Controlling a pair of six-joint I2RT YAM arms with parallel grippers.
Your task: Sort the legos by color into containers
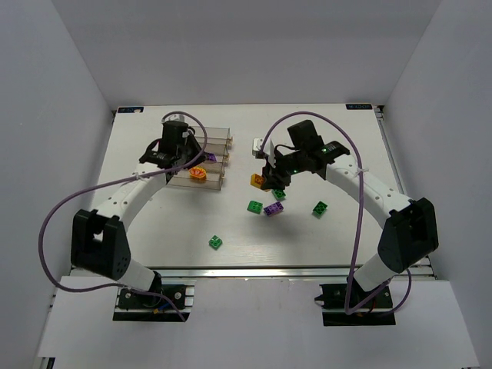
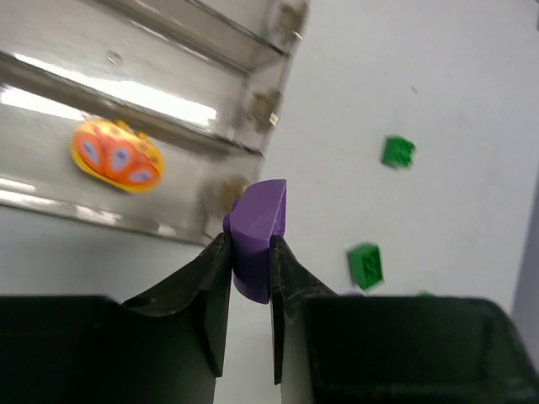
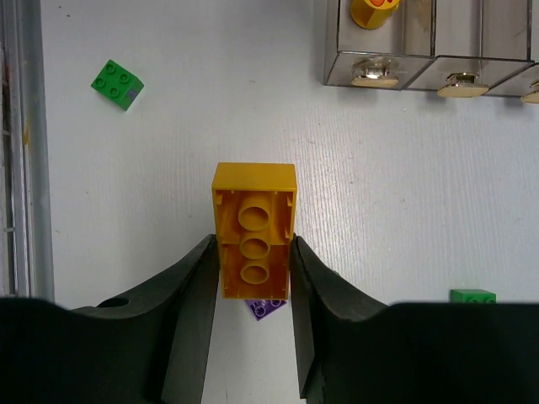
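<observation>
Well, from above, the left gripper [image 1: 198, 157] hangs over the row of clear plastic bins [image 1: 219, 134], with loose green studded bricks [image 1: 254, 206] on the white table [image 1: 154, 231]. Its wrist view shows the jaws pinching a purple plastic brick [image 2: 257, 240] near the bins' end wall, beside the bin holding an orange piece [image 2: 116, 156]; let go there, it may bounce outside. The right gripper [image 3: 253, 252] clamps an orange-yellow brick [image 3: 254, 202] by one end; it might pivot.

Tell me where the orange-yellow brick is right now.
Top view, centre: the orange-yellow brick is clamped in the right gripper, just right of the containers.
</observation>
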